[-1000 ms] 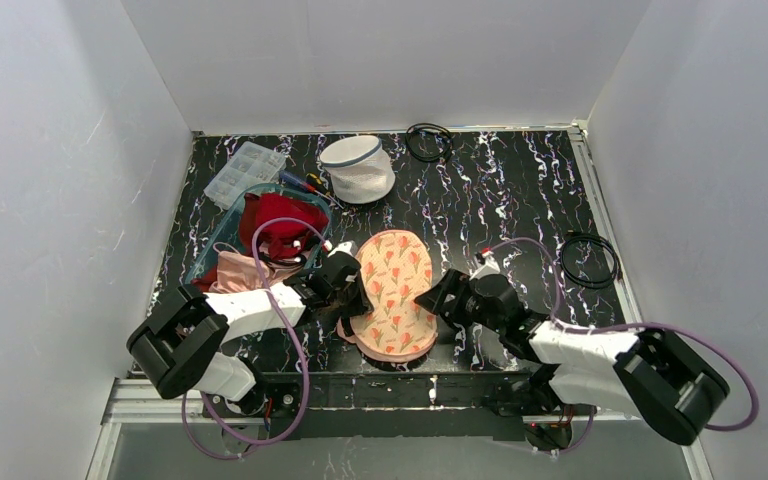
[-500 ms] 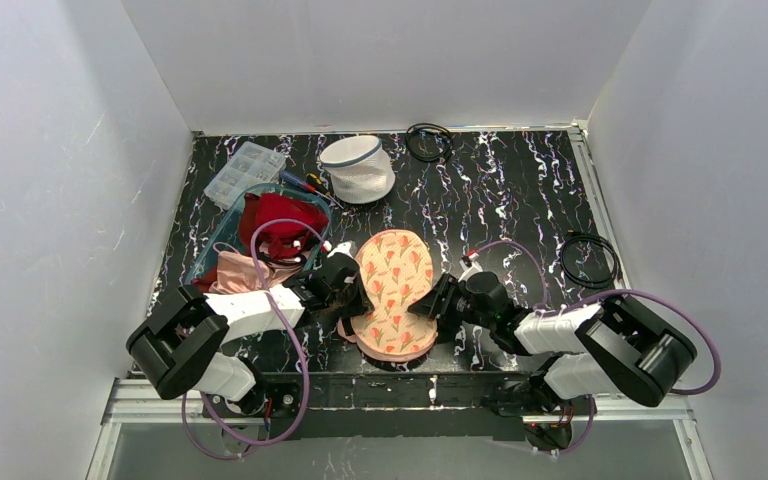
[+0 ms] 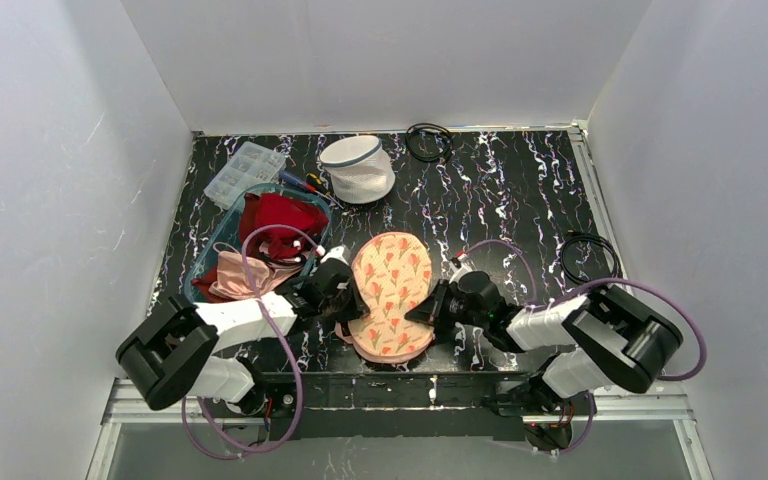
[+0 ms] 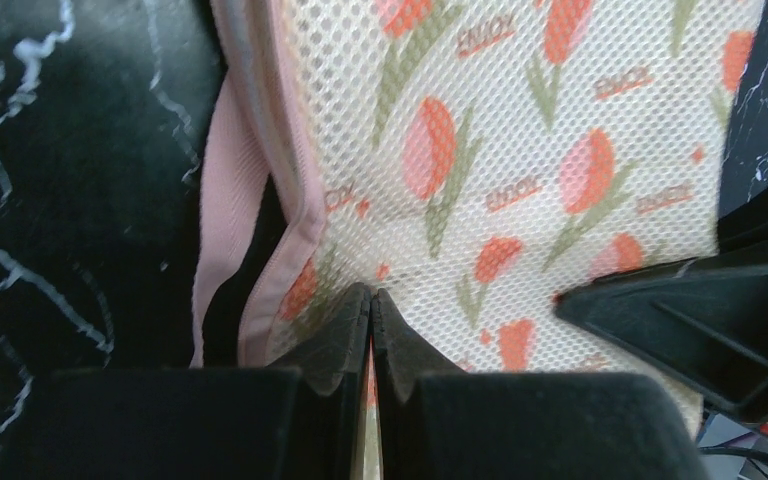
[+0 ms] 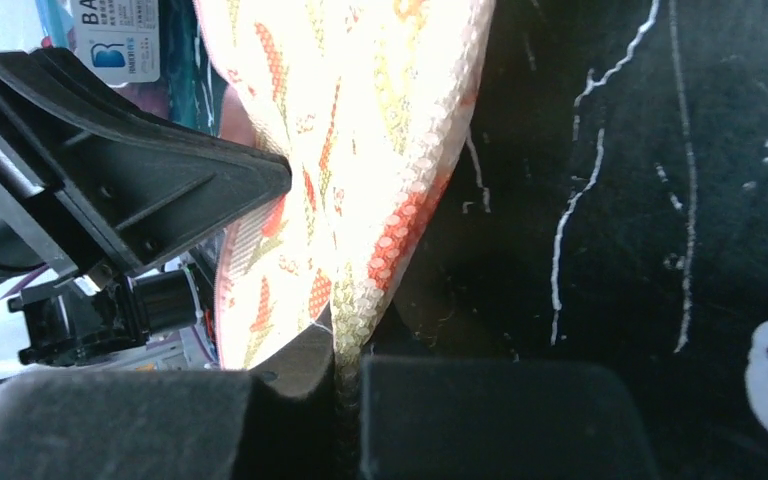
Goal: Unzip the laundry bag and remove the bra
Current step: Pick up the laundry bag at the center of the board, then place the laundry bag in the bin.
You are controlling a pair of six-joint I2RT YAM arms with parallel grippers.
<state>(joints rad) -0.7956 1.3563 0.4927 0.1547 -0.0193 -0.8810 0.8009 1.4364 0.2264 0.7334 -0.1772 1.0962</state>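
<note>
The tulip-print mesh laundry bag (image 3: 392, 290) lies near the middle of the surface (image 3: 500, 190), between the arms. The left gripper (image 4: 371, 300) is clenched at its pink-trimmed left edge, seemingly pinching a fold. The right gripper (image 5: 345, 350) grasps its right edge. A white mesh drum bag (image 3: 358, 168) stands far back.

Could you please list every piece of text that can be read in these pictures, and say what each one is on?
"ENJOY": repeated in small orange capitals on the cream tulip-print mesh bag with pink trim.
"BA": large dark letters, cut off at the frame's top, on a white label; the blue logo and fine print below them are too small to read.
Overhead view: nothing legible.
</note>
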